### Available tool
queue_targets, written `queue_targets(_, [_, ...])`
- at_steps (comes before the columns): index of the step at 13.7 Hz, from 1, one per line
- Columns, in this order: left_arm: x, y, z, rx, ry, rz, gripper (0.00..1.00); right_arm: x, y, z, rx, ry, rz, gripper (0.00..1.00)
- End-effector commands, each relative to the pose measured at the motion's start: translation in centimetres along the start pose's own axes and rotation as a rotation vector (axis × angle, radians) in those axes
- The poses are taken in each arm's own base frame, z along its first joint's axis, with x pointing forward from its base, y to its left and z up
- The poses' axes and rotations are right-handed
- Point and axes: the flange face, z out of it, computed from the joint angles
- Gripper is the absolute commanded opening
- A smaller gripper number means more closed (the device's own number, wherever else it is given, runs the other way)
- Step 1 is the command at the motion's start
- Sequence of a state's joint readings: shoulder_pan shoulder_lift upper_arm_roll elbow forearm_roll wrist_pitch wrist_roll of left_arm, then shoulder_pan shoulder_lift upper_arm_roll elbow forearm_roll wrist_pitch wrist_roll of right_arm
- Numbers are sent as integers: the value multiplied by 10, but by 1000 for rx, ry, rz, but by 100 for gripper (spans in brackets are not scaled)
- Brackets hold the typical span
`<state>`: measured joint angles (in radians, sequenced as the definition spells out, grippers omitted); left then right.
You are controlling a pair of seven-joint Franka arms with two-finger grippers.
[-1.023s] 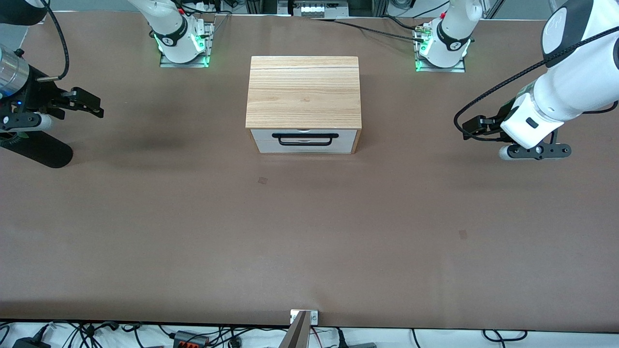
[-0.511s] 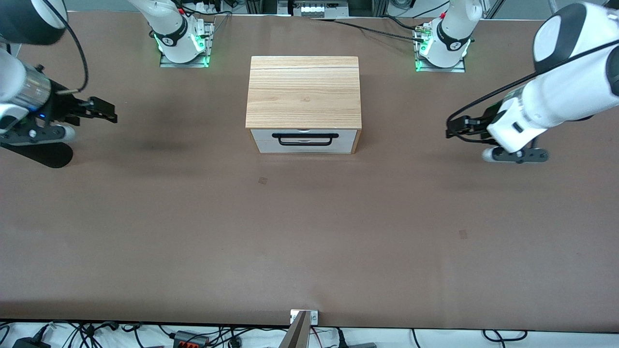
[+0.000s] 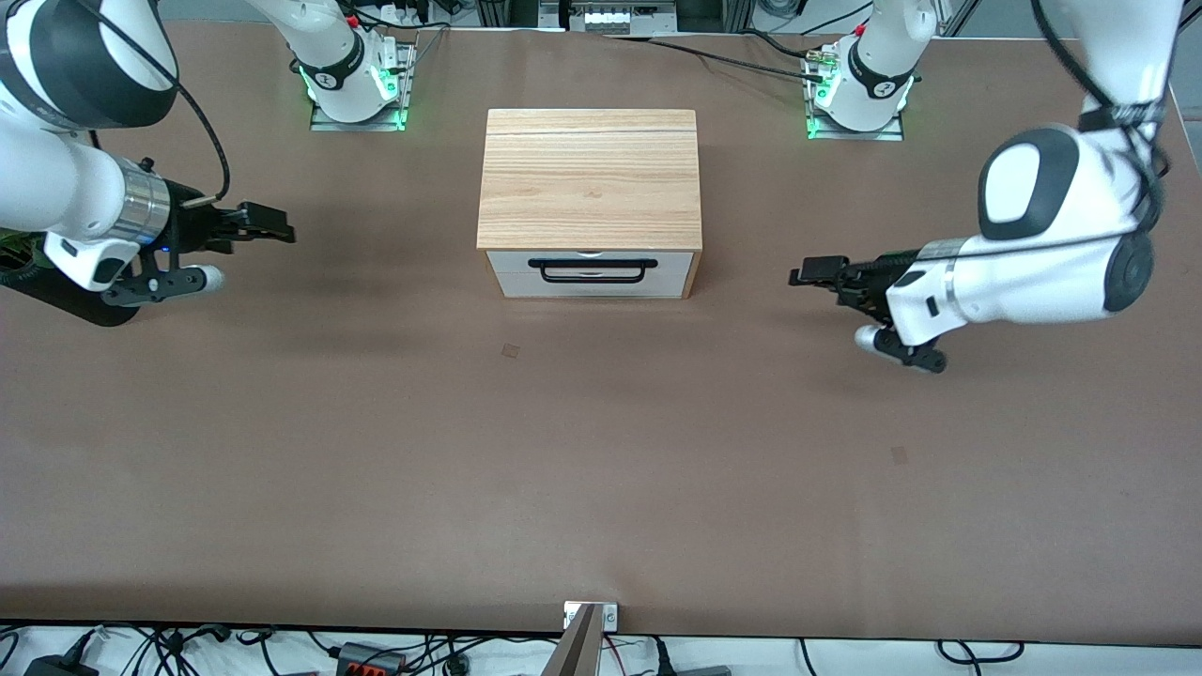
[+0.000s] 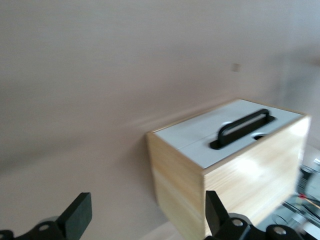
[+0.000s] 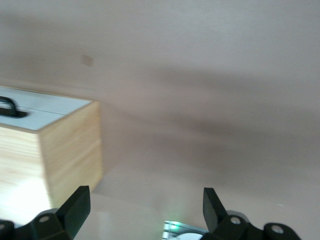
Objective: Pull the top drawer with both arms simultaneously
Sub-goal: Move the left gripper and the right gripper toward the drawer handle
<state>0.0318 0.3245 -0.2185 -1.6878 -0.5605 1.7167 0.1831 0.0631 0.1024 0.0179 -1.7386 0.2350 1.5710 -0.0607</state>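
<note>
The cabinet (image 3: 590, 178) stands mid-table with its pale wood top. Its top drawer (image 3: 507, 262) is closed, white-fronted, with a black bar handle (image 3: 592, 269) facing the front camera. My left gripper (image 3: 800, 275) is open and empty, over the table beside the cabinet toward the left arm's end, pointing at it. My right gripper (image 3: 282, 231) is open and empty over the table toward the right arm's end, farther from the cabinet. The left wrist view shows the top drawer (image 4: 210, 157) and handle (image 4: 242, 129) ahead of the gripper (image 4: 147, 215). The right wrist view shows the cabinet's corner (image 5: 70, 150) ahead of the gripper (image 5: 145, 205).
A second white drawer front (image 3: 592, 287) sits below the top one. The two arm bases (image 3: 357, 89) (image 3: 856, 94) stand by the table's edge farthest from the front camera. Brown table (image 3: 601, 451) spreads wide in front of the drawers.
Both grippers have moved inward toward the cabinet. The left one has come much closer and dropped lower in the front view. The drawer has not moved.
</note>
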Motion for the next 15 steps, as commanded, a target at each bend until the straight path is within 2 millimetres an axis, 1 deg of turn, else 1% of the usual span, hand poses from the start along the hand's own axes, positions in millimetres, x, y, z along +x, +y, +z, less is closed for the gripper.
queue_targets(1, [18,-13,19,-137,-6,72,100,16,-3,11,125,-32,-8,100])
queue_targets(2, [22,-13,30,-168,-9,130,100,22,-9,17,187,-41,-3,100])
queue_targets(4, [30,-20,48,-240,-5,165,100,35,-19,35,318,-61,11,100])
queue_targets(5, [32,-19,52,-276,4,175,100,40,-21,40,363,-64,19,100])
queue_targets(6, [34,-20,57,-309,9,181,100,48,-21,56,383,-86,28,100])
queue_targets(7, [37,-23,66,-345,12,195,100,61,-22,77,409,-77,-4,100])
queue_targets(8, [41,-29,78,-394,19,216,100,71,-26,92,469,-24,-77,100])
queue_targets(9, [45,-35,89,-438,31,238,100,80,-26,112,551,23,-96,100])
queue_targets(10, [49,-43,102,-475,34,246,100,87,-33,122,612,63,-86,100])
queue_targets(11, [52,-48,111,-515,41,237,100,92,-48,129,649,86,-86,100])
queue_targets(12, [54,-43,119,-547,38,229,100,96,-55,132,671,116,-82,100])
queue_targets(13, [53,-35,131,-571,27,222,100,99,-61,146,682,129,-96,100])
queue_targets(14, [55,-31,140,-610,30,205,100,104,-59,161,718,154,-119,100])
queue_targets(15, [56,-27,149,-639,28,193,100,105,-61,179,796,171,-121,100])
